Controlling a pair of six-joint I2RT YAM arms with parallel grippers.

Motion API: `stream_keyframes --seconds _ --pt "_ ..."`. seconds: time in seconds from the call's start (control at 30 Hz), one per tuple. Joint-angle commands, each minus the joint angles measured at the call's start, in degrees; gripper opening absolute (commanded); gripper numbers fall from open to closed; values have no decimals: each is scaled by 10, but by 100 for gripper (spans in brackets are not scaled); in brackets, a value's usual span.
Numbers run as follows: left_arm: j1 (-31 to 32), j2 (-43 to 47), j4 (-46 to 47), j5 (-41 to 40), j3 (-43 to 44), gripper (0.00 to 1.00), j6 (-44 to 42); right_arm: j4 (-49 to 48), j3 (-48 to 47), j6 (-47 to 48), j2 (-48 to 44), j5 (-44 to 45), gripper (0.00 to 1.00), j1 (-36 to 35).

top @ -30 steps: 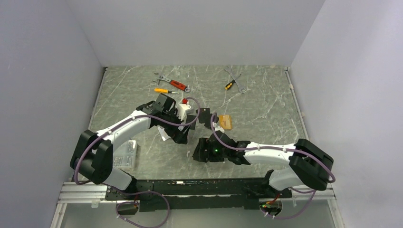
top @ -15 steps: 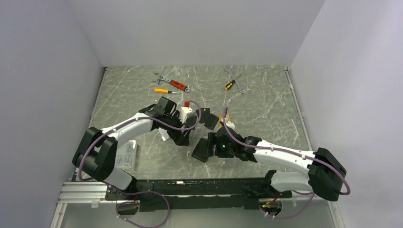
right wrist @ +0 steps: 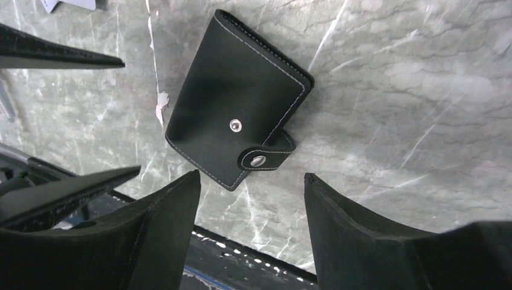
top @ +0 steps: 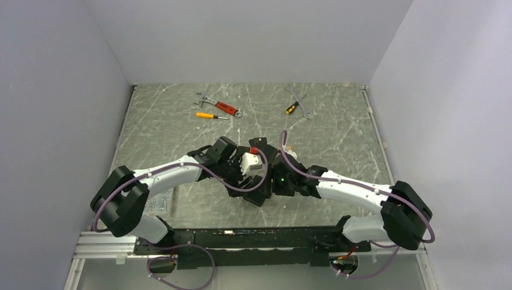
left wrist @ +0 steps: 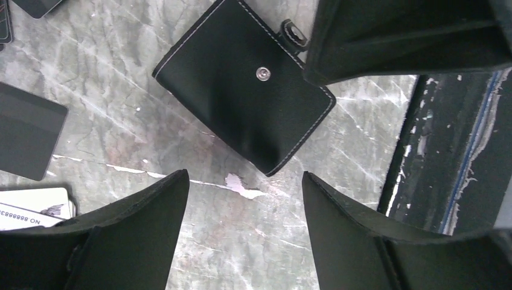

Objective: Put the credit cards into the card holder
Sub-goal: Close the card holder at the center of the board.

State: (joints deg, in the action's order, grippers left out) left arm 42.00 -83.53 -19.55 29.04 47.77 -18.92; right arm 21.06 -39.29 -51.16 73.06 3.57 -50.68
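Note:
The card holder (left wrist: 241,84) is a closed black wallet with white stitching, lying flat on the marble table with its snap strap (right wrist: 258,160) unfastened. In the top view it (top: 258,197) is mostly covered by both wrists, which meet over it. My left gripper (left wrist: 244,178) hangs open just off one of its corners, holding nothing. My right gripper (right wrist: 252,176) is open too, just off the strap side. A black credit card (left wrist: 27,139) and a silver printed card (left wrist: 33,208) lie to the left of the holder. A gold-orange card shows partly beyond my right wrist in the top view.
The table's near edge with its dark rail (left wrist: 435,151) runs close beside the holder. At the back lie a red-handled wrench (top: 223,109), an orange screwdriver (top: 208,115), and a spanner with a small screwdriver (top: 297,103).
The left arm has swung in toward the card holder, rightward and nearer, the right one slightly rightward and back. Both pairs of jaws have narrowed somewhat.

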Motion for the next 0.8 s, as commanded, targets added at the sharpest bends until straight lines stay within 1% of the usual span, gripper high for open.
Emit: stream_keyframes --seconds 0.0,0.1,0.17,0.23,0.27,0.37,0.43,0.6,0.7,0.77 --pt "-2 -13 24 2 1 73 -13 -35 20 -47 -6 -29 65 0" --pt "2 -10 23 6 -1 67 -22 -63 47 -69 -22 -32 65 1" --pt "3 -20 15 10 8 66 -21 -88 63 -73 -26 -60 66 13" --pt "5 -34 10 19 14 58 -12 -115 82 -81 -26 -86 67 36" --pt "8 -37 12 11 15 56 -5 -129 90 -86 -27 -97 67 44" --pt "10 -49 13 8 26 54 21 -150 100 -96 -33 -106 67 54" --pt "11 -58 9 21 35 53 36 -138 91 -92 -25 -101 66 56" --pt "25 -94 25 23 30 50 46 -112 59 -75 1 -90 58 56" --pt "33 -111 33 38 25 48 60 -88 49 -70 -1 -75 45 57" --pt "42 -108 48 38 13 48 68 -59 40 -64 -7 -58 39 57"
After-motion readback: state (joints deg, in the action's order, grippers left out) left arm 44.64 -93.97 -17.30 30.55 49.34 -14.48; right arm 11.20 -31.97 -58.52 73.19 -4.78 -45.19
